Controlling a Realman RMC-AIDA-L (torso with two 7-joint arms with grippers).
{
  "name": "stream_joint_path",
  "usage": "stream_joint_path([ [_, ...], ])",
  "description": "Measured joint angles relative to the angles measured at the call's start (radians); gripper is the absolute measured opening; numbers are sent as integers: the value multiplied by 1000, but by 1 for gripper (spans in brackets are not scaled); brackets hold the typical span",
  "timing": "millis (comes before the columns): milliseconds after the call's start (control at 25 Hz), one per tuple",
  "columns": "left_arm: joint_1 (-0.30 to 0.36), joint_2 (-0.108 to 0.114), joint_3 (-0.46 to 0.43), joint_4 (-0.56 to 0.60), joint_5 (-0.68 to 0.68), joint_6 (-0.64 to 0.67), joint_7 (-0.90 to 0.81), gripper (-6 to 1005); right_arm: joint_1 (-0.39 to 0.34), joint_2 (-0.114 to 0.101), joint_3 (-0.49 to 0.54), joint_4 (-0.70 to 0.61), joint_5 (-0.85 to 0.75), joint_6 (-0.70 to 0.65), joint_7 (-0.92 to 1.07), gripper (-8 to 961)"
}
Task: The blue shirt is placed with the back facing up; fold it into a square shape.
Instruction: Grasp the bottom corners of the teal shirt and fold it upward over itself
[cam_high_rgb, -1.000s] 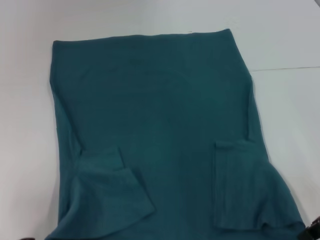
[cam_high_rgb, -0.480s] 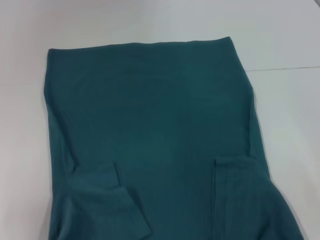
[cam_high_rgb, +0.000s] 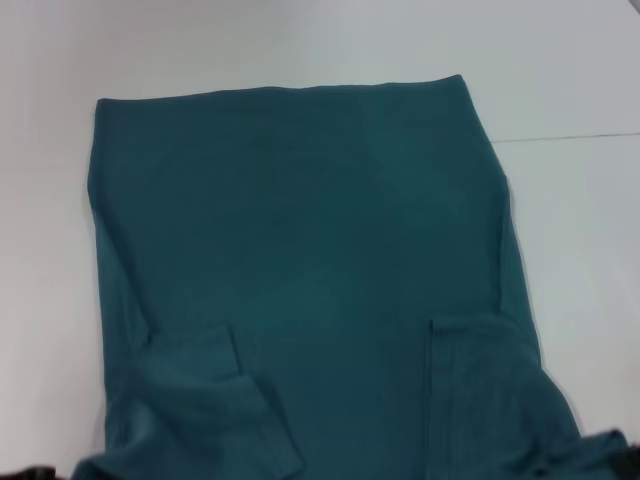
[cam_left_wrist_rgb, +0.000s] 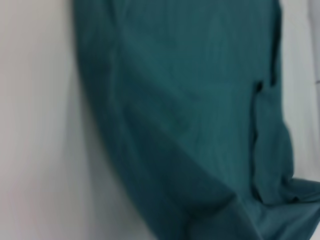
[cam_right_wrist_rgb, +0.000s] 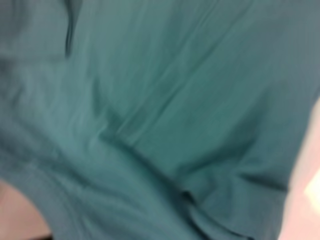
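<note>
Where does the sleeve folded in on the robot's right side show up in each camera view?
Head view: folded right sleeve lies at lower right on the blue shirt.
Left wrist view: same sleeve, near the right edge.
Right wrist view: cannot tell; only cloth fills it.
Shared landmark: the sleeve's straight hem.

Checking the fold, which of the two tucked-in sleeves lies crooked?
The left sleeve on the blue shirt: its cuff slants, while the right sleeve lies square.

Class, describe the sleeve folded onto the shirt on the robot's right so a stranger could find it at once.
Start at the white table, partly covered by the blue shirt. Toward the shirt's near edge on the robot's right lies the folded-in right sleeve, a straight-sided upright panel. The left sleeve lies slanted and rumpled.
</note>
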Motion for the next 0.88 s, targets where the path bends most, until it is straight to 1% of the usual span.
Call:
stream_joint_path([
  [120, -27, 4, -40, 6, -27, 3, -2, 9, 4, -14, 66, -31, 48, 1, 5, 57],
  [240, -68, 9, -76, 13, -34, 6, 0, 12, 15, -25, 118, -38, 83, 4, 11, 56],
  [360, -120, 11, -81, 18, -42, -2, 2, 16, 32, -27, 169, -46, 103, 6, 11, 56],
  [400, -155, 15, -82, 11, -47, -19, 6, 17, 48, -30, 209, -50, 124, 12, 10, 56],
  [480, -188, 23, -82, -1, -48, -37, 11, 19, 54, -31, 225, -50, 133, 15, 10, 57],
  [520, -188, 23, -82, -1, -48, -37, 11, 20, 62, -34, 240, -50, 138, 19, 11, 57],
  [680, -242, 48, -81, -20, -49, -80, 16, 24, 93, -45, 302, -43, 145, 31, 16, 57],
  [720, -260, 57, -80, -28, -51, -101, 20, 25, 101, -46, 314, -42, 145, 36, 16, 57],
  [880, -299, 72, -77, -59, -60, -180, 37, 29, 114, -47, 332, -29, 157, 91, 34, 57],
])
